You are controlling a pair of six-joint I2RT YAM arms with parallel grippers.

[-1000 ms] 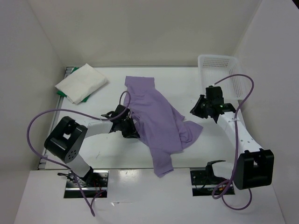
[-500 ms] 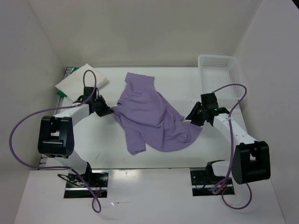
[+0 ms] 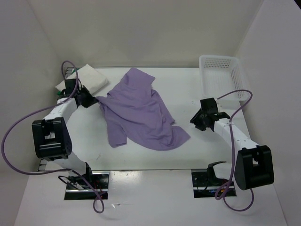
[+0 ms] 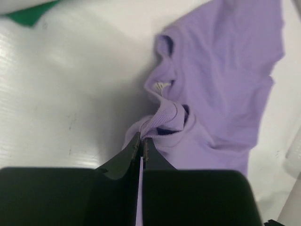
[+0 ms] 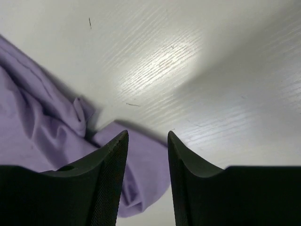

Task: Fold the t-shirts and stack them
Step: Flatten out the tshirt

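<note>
Lavender tee [image 3: 141, 113] pinched at its edge, prob. collar, by L pincer [image 4: 142, 139]; R pincer [image 5: 147, 136] wide, empty.

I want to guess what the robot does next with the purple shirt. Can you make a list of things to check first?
1. Left gripper holds the purple shirt: ok. Its jaws are shut on a bunched edge.
2. Right gripper holds the shirt: not ok. Its jaws are open with nothing clamped, and a shirt corner lies just under them.
3. Purple shirt lies flat: not ok. It is rumpled and creased.
4. Stack is ready: ok. The white shirt lies folded on the green shirt in the far left corner.
5. Basket is out of the way: ok. It stands at the far right, apart from the purple shirt.
</note>
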